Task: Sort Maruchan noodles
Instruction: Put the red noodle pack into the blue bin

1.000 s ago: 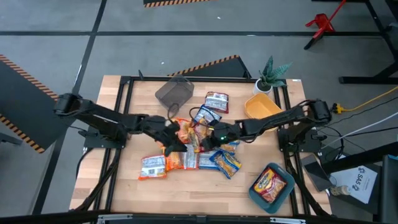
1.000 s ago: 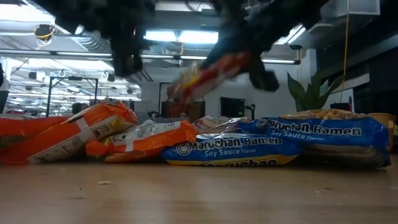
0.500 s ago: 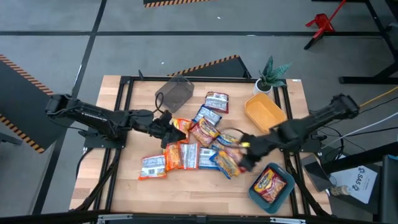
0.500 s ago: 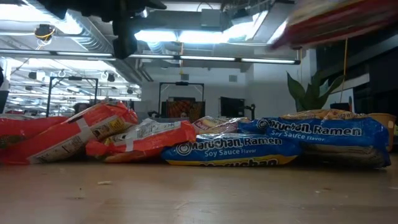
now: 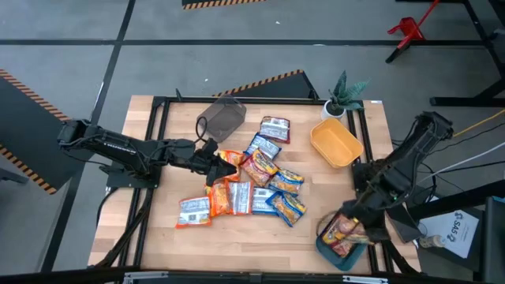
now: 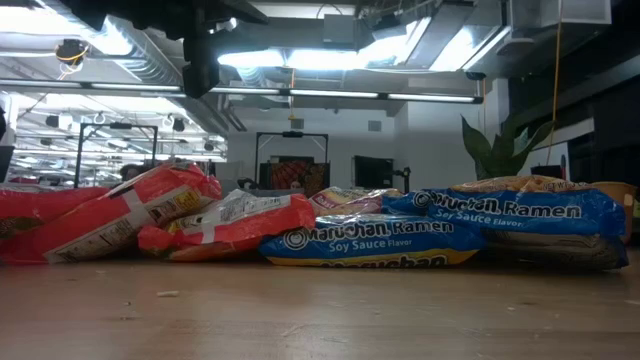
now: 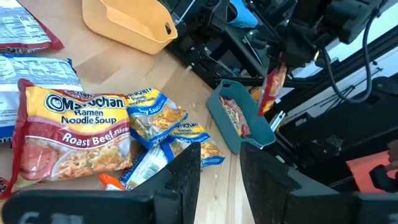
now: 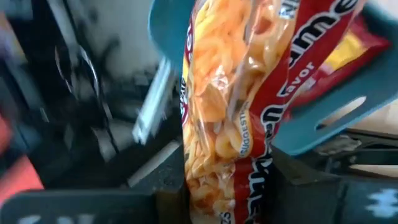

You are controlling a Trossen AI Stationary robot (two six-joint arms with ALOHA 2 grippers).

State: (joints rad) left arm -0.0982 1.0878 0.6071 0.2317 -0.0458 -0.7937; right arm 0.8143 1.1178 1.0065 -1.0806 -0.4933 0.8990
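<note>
Several Maruchan packets (image 5: pixel 252 185) lie in a loose pile mid-table; the low view shows blue ones (image 6: pixel 400 240) and orange ones (image 6: pixel 120 215) flat on the wood. My left gripper (image 5: pixel 215 166) hangs open over the pile's left side, touching nothing, near a Roast Beef packet (image 7: pixel 68 124). My right gripper (image 5: pixel 355 225) is at the near right corner over the teal tray (image 5: pixel 322 241), shut on a red-orange packet (image 8: pixel 230 93). Another packet (image 7: pixel 235 115) lies in that tray. My right gripper pinches the red-orange packet between its two fingers at its upper end (image 7: pixel 278 67), coming from above. The packet hangs upright below the fingers, lifted clear of the table, with its lower end (image 7: pixel 264 109) just over the teal tray (image 7: pixel 221 106).
A yellow bin (image 5: pixel 335 142) stands on the right side, a grey container (image 5: pixel 221 117) at the far middle, and a small plant (image 5: pixel 343 95) in the far right corner. Bare wood shows along the near edge and left of the pile.
My right gripper has lifted a red-orange packet out of the pile and swung it toward the table's near right corner, to above the teal tray, where it now hangs upright. My left gripper has moved a little toward the table's far side and risen.
</note>
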